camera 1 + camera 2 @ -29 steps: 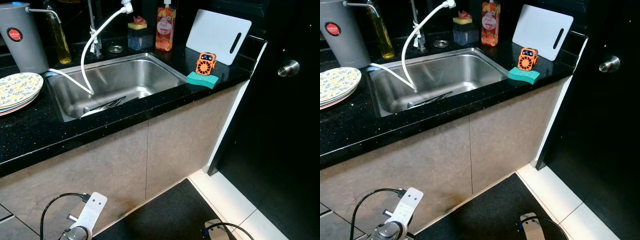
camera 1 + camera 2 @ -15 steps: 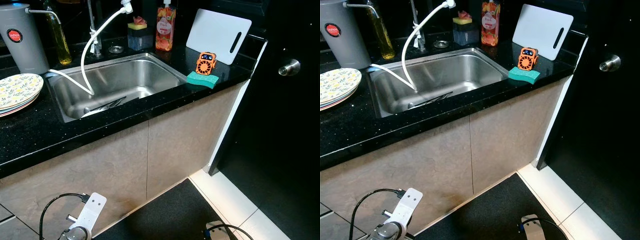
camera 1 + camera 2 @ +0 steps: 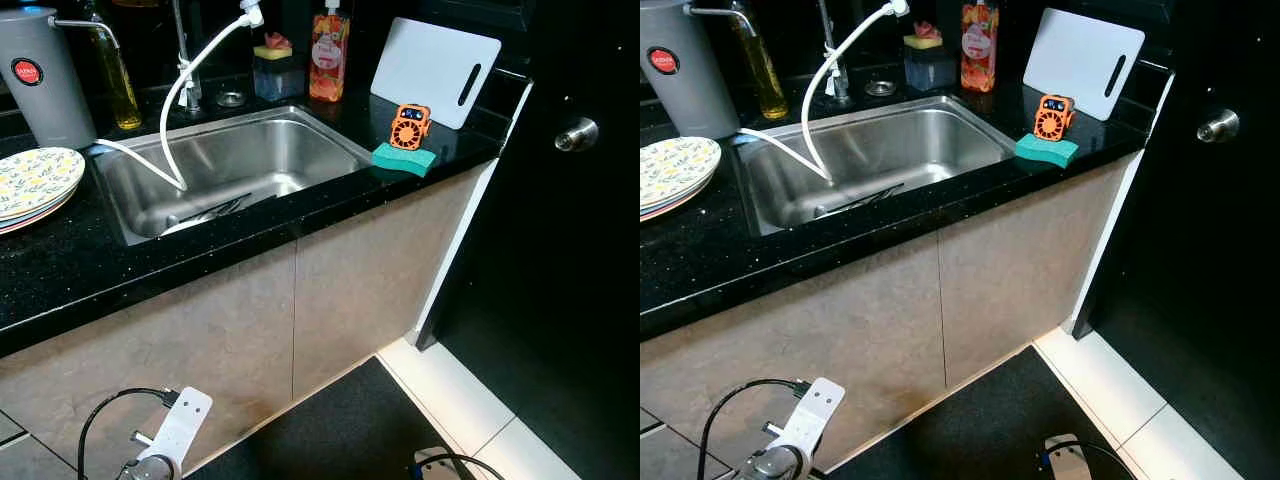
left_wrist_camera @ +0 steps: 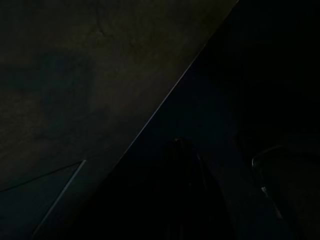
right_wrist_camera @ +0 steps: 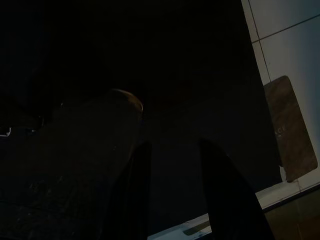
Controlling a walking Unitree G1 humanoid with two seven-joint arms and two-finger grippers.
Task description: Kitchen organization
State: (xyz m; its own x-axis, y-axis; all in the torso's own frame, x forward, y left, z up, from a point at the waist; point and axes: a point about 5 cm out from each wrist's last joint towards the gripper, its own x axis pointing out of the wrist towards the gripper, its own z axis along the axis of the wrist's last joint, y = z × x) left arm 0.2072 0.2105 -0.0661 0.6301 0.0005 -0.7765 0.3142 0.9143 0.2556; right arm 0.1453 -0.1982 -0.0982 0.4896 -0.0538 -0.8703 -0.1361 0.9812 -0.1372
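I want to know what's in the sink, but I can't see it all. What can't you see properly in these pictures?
- Sink: its near wall hides part of the dark utensils on the bottom, both eye views.
- Plates: cut off by the left edge.
- Left gripper: too dark in the left wrist view to tell open or shut.

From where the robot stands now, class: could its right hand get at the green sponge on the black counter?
Probably yes: the green sponge lies at the counter's front edge with nothing before it, though the right hand hangs low.
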